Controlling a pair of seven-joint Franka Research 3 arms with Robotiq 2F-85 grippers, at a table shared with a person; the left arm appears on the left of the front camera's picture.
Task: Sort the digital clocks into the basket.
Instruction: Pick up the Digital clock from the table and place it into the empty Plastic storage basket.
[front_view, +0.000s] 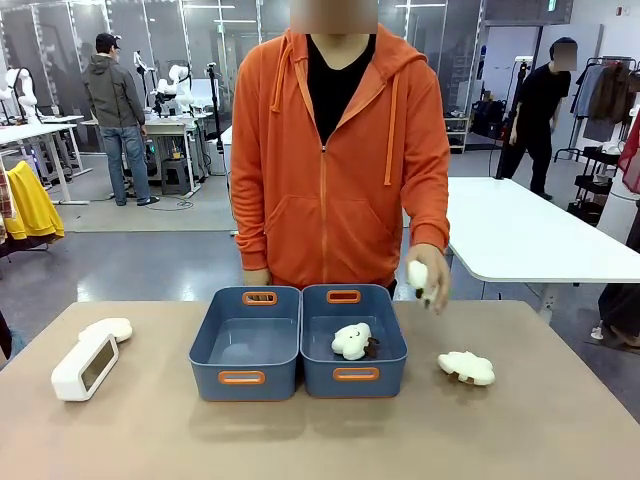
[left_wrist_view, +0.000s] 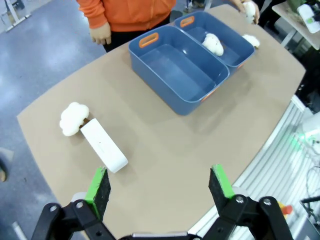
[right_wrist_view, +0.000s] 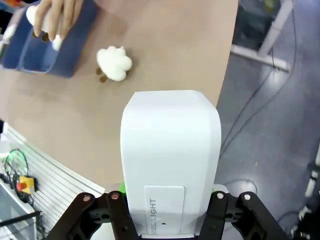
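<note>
- While a person (front_view: 340, 150) in an orange hoodie is standing at the far side of the table (front_view: 320, 440), two blue baskets are sitting side by side in the middle of it, touching along their long sides.
- The empty basket (front_view: 245, 345) is sitting on the robot's left of the pair, with nothing lying inside it.
- The other basket (front_view: 385, 345) is holding one cream cloud toy (front_view: 352, 340).
- The right gripper (right_wrist_view: 169, 220) is clamping a white clock (right_wrist_view: 170, 160) between its jaws, and in its wrist view the clock is standing up from the fingers, mostly over the table top, with only its right side bordering the table's edge and the floor.
- The second clock (front_view: 85, 366) is lying on the table on the robot's left, well apart from the baskets, with its grey screen facing sideways, toward the baskets.
- A cloud toy behind the clock (front_view: 107, 328) is resting just beside its far end; whether the two are touching is not clear.
- The left gripper (left_wrist_view: 159, 185) is hanging above the table with its jaws spread wide and nothing between them, the second clock lying just beyond its left finger (left_wrist_view: 98, 185).
- The person's raised hand (front_view: 428, 275) is gripping another cloud toy above the far corner of the other basket.
- One more cloud toy on the right (front_view: 466, 367) is lying on the table near that basket.
</note>
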